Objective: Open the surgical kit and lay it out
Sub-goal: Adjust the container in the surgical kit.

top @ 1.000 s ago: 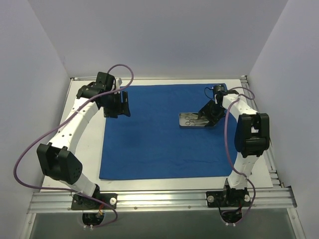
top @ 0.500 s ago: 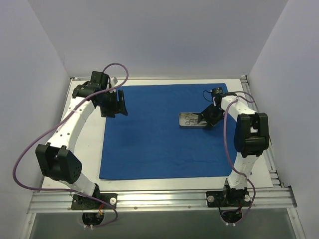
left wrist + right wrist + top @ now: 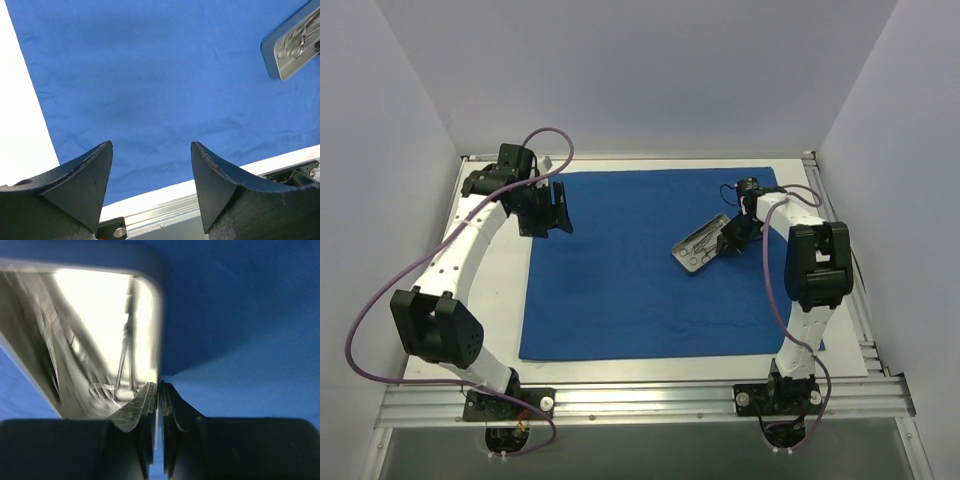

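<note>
Royal-blue cloth wrap lies spread flat, the right gripper clamped on the rim of the steel tray of forceps, likely to reposition it, while the left gripper hangs released over the cloth's far corner.

The white surface carries a royal-blue cloth spread flat over its middle and right, with white showing along the left side.
</note>
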Robot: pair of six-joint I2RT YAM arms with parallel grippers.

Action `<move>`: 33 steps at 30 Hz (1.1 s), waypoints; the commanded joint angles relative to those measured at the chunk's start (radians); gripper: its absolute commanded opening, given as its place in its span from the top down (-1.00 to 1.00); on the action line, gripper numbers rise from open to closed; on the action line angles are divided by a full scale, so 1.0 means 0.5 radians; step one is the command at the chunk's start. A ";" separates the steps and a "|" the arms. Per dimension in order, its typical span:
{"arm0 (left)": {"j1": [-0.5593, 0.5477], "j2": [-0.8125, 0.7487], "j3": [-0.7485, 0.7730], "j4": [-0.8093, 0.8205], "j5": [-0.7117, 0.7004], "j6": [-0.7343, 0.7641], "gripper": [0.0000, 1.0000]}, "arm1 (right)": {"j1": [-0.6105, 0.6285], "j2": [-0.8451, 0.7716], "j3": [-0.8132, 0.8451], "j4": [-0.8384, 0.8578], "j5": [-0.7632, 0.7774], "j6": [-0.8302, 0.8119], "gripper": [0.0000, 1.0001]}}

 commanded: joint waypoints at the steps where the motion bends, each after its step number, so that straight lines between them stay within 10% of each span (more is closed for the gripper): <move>1: 0.024 -0.069 -0.026 0.015 0.044 0.024 -0.45 | 0.018 0.062 0.038 -0.066 0.112 -0.070 0.88; 22: 0.049 -0.041 -0.047 0.031 -0.005 0.043 -0.44 | 0.045 0.482 1.044 -0.897 0.869 -1.497 1.00; 33: 0.033 -0.096 -0.154 0.141 -0.057 -0.028 -0.43 | -0.105 0.682 1.228 -0.781 1.015 -1.929 1.00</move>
